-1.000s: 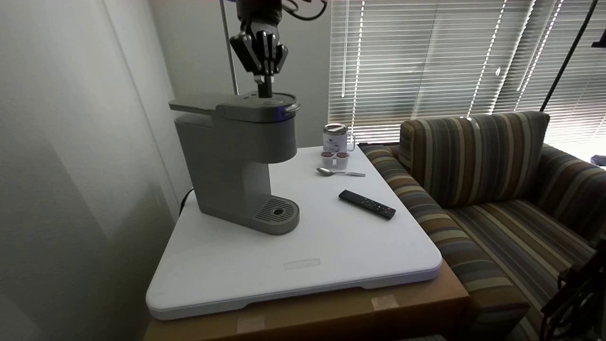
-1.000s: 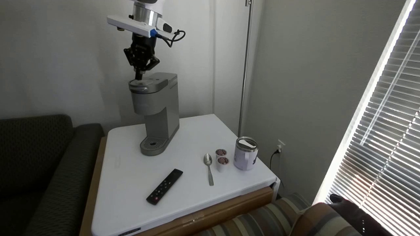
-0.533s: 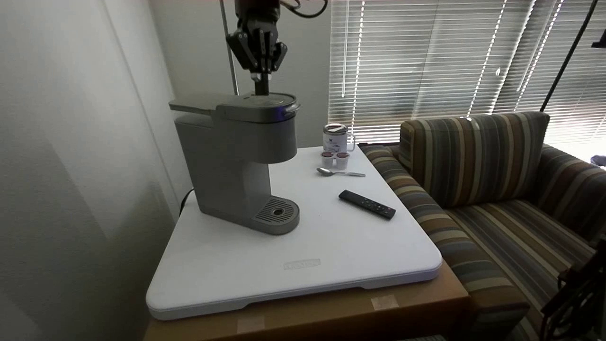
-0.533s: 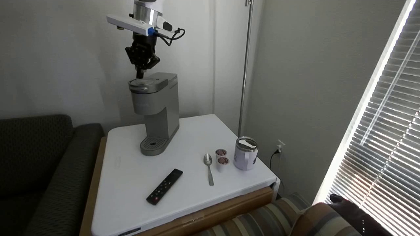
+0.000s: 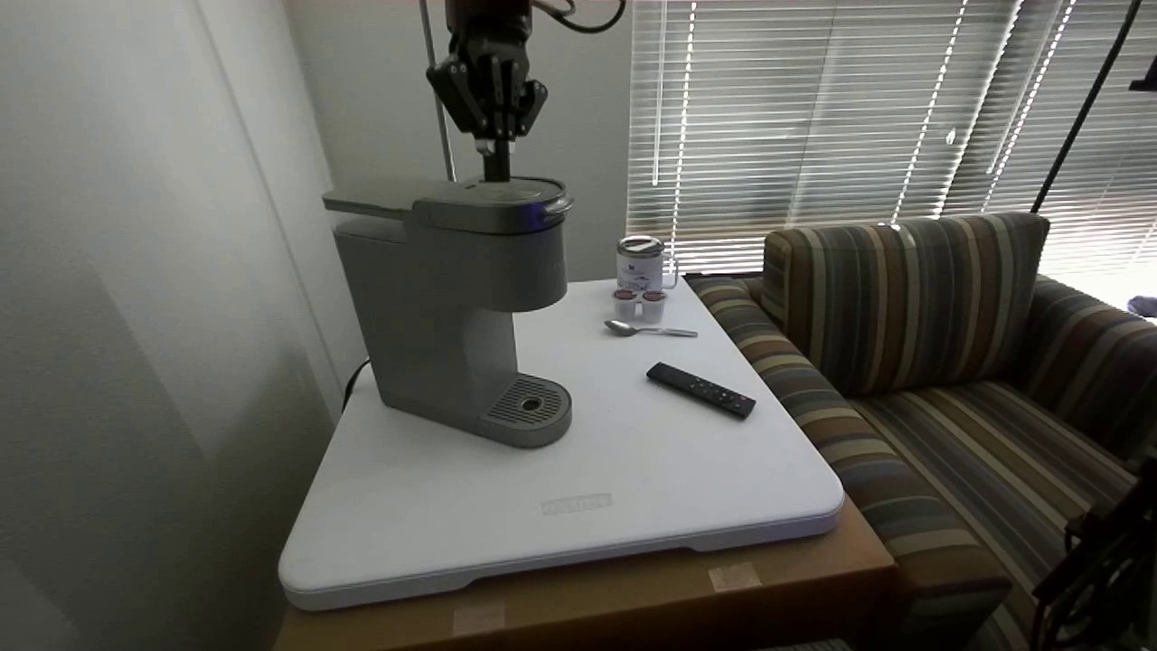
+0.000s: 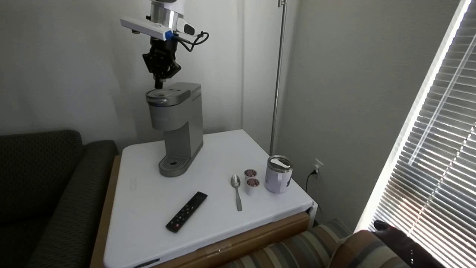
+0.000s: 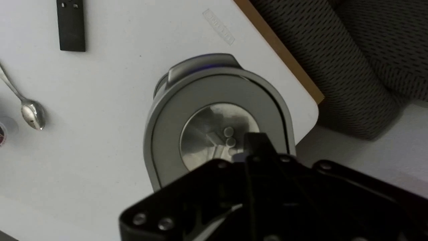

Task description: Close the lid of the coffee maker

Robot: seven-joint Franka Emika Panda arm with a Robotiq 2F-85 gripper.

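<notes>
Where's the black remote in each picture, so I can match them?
In an exterior view: black remote, below and right of centre.
In an exterior view: black remote, below and left of centre.
In the wrist view: black remote, top left, partly out of frame.
Shared landmark: the grey coffee maker.

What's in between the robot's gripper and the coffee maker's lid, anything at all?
Nothing that I can see. The gripper points straight down over the lid, its tips touching it or just above; I can't tell which. The lid lies flat on the coffee maker, and nothing shows stuck under its edge.
</notes>
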